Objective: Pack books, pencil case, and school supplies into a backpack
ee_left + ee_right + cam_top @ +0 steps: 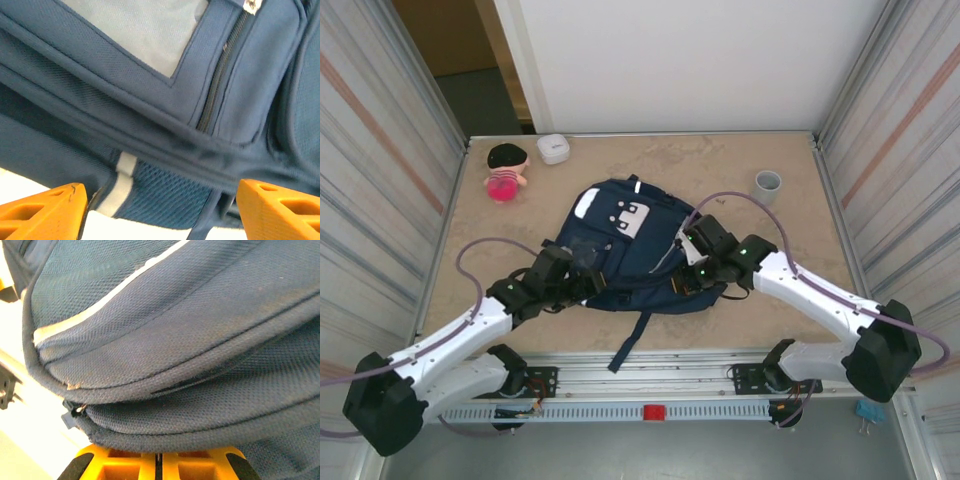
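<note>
Backpack fills 12 o'clock of the left claw, fingers apart; the right claw, pressed together, sits at its 4 o'clock.

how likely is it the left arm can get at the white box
Probably yes. The left gripper is open beside the backpack, and part of the backpack lies between it and the white box; the doll sits off to the side. It looks a long stretch, though.
</note>
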`<state>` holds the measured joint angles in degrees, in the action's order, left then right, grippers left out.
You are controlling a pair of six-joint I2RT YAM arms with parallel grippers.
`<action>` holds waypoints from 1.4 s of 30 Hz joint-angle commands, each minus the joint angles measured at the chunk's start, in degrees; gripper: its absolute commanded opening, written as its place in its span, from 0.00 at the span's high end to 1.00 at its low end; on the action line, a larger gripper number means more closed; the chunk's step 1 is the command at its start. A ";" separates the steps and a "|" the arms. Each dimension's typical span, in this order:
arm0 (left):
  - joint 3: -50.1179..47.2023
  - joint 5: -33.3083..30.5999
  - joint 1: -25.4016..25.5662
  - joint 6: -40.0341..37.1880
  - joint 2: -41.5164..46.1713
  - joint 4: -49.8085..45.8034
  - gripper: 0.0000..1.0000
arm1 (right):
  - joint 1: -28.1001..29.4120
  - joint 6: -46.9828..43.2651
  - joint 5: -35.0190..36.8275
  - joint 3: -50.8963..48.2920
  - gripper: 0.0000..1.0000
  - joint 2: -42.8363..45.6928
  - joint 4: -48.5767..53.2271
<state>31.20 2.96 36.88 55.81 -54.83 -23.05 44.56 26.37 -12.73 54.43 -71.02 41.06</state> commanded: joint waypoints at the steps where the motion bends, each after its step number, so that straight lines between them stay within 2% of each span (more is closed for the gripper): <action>1: 0.37 -1.63 -2.78 5.98 -3.11 9.32 0.21 | 3.56 0.90 1.27 2.55 1.00 -1.06 -1.87; 6: 0.98 2.93 -9.84 1.63 -10.94 16.36 0.21 | 8.50 4.20 2.44 4.26 1.00 -3.22 -5.40; 10: 6.06 5.38 -14.92 -3.28 -19.03 21.23 0.22 | 11.51 5.77 3.06 6.85 1.00 -6.76 -8.59; 16: 18.79 11.39 -18.48 -5.80 -31.62 21.82 0.21 | 12.81 6.76 0.47 10.47 1.00 -13.40 -15.79; 19: 23.63 12.92 -19.15 -5.98 -33.72 18.78 0.20 | 13.01 6.78 0.19 13.50 1.00 -16.70 -15.72; 23: 24.73 12.95 -19.21 -4.14 -28.87 11.66 0.19 | 12.68 6.22 -0.35 14.37 1.00 -17.81 -14.88; 26: 20.31 13.64 -18.84 1.34 -20.09 6.99 0.19 | 11.34 6.06 -2.05 13.36 1.00 -16.98 -14.87; 30: 13.03 12.38 -15.42 10.48 -7.65 2.02 0.21 | 9.99 5.92 -3.37 12.21 1.00 -15.68 -14.80; 33: 8.38 12.11 -11.72 17.35 -1.51 1.64 0.22 | 9.63 6.01 -3.95 11.73 1.00 -15.07 -14.82; 37: 4.96 9.54 -5.99 23.32 1.01 4.38 0.25 | 9.56 5.89 -4.66 11.53 1.00 -15.13 -14.86; 42: 4.38 9.74 -3.50 26.00 -3.86 13.99 0.31 | 9.81 5.95 -4.97 11.14 1.00 -14.93 -15.15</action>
<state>35.66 13.89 32.69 77.41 -56.66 -15.88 54.61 32.56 -15.88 66.15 -88.36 27.44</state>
